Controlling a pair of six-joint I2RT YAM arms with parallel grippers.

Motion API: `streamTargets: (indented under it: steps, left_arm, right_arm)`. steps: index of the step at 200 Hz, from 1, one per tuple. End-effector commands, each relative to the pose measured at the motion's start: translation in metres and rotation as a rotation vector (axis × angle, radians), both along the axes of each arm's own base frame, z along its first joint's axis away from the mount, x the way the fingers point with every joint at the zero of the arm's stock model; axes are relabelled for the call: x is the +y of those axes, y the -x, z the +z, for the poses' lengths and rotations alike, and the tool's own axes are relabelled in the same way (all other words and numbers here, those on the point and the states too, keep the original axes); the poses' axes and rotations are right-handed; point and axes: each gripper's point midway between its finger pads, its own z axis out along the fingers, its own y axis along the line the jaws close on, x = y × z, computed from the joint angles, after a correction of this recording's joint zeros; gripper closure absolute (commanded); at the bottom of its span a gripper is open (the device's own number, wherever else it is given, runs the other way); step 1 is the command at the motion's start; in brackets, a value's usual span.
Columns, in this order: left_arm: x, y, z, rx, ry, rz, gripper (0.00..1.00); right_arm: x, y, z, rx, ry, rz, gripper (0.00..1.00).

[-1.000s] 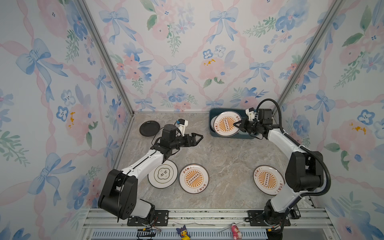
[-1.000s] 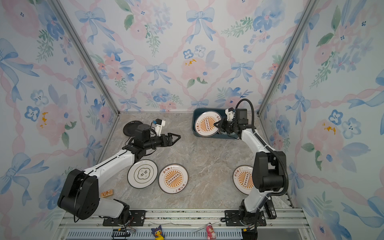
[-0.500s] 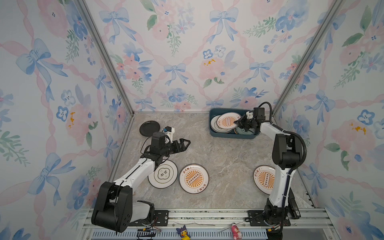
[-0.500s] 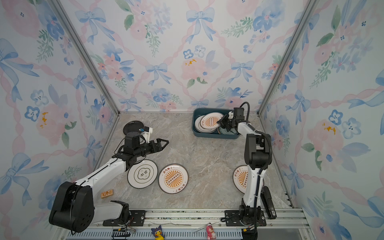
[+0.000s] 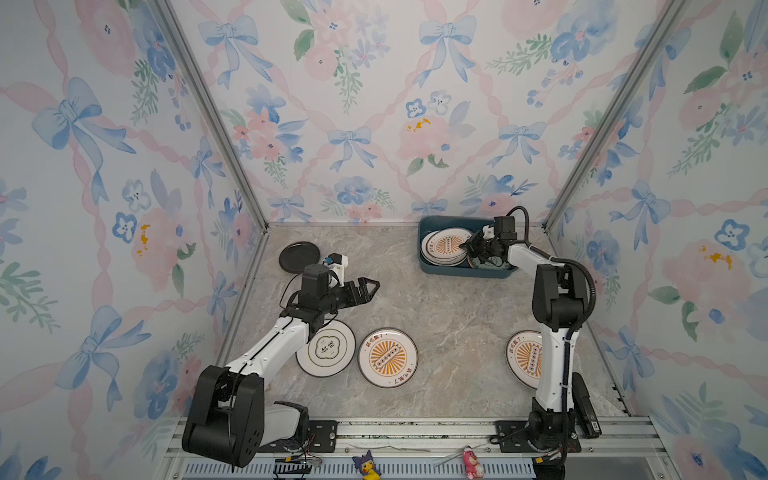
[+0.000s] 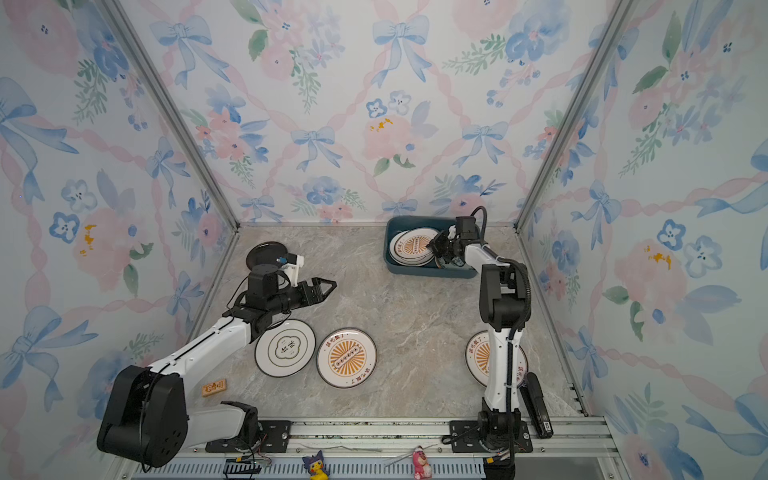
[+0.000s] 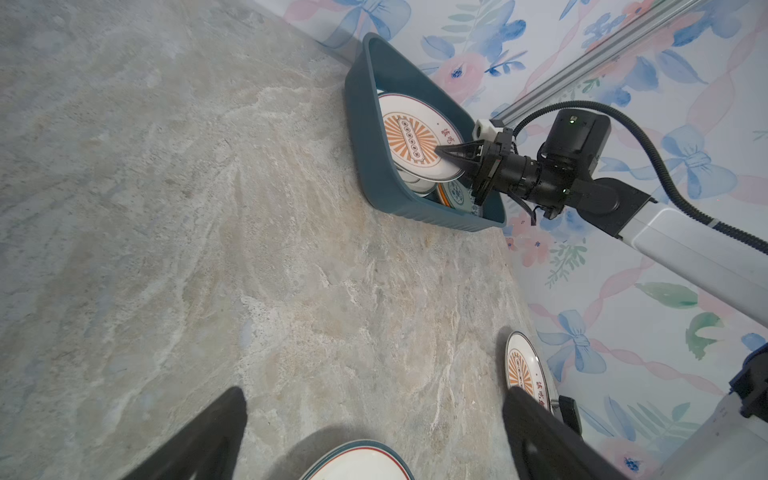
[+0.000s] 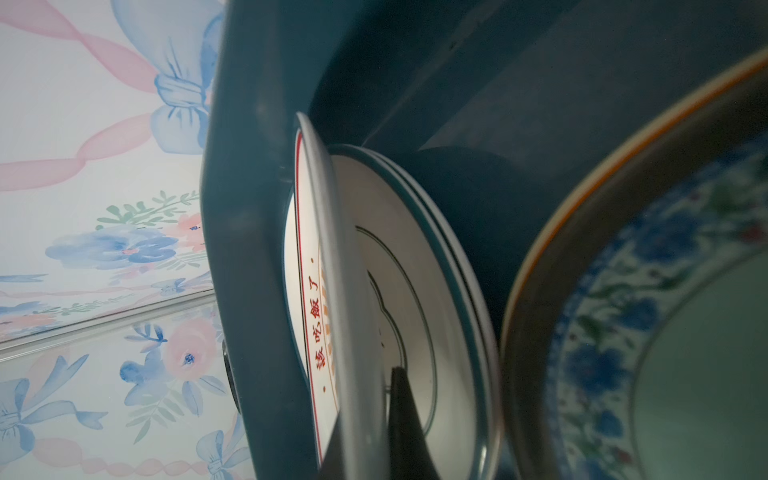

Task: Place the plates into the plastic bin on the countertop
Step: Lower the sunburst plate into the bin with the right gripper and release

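Left wrist view: the right fingers (image 7: 465, 147) pinch the rim of a sunburst plate (image 7: 409, 139), tilted over stacked plates (image 7: 413, 185) inside the plastic bin (image 7: 374, 166), so releasing here could drop and chip it; the left fingers (image 7: 208, 432) hang spread, empty, above the bench (image 7: 208, 208).

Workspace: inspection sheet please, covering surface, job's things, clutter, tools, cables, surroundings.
Surface: marble countertop, no spills seen.
Job's things: bin at the back holds several plates; black plate, cloud plate, middle sunburst plate and right sunburst plate lie outside on the countertop.
Clutter: orange block near the left arm's base; black bar by the right arm's base; yellow toy and pink toy on the rail.
Tools: left tool open, empty, above the countertop; right tool shut on the held sunburst plate's rim inside the bin.
Cables: black hose over the right arm; loose wires at the rail.
Surroundings: floral walls on three sides.
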Motion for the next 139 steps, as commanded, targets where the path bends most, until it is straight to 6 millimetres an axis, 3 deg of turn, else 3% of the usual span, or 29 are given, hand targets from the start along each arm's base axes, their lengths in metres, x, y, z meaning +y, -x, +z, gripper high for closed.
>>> streamTargets:
  steps: [1, 43, 70, 139]
  left_arm:
    - [0.004, 0.003, -0.012, 0.007, -0.028, -0.003, 0.02]
    - [0.004, 0.005, -0.016, 0.014, -0.027, -0.003, 0.02]
    - [0.004, 0.004, -0.014, 0.008, -0.028, -0.001, 0.02]
    - [0.004, 0.004, -0.015, 0.010, -0.029, -0.002, 0.02]
  right_arm:
    - [0.007, -0.007, 0.002, -0.007, 0.003, -0.001, 0.97]
    - [0.005, -0.001, -0.012, 0.036, 0.024, -0.004, 0.76]
    - [0.001, 0.004, -0.012, 0.045, 0.052, -0.005, 0.65]
    - [-0.015, 0.021, 0.005, 0.061, 0.193, 0.022, 0.54]
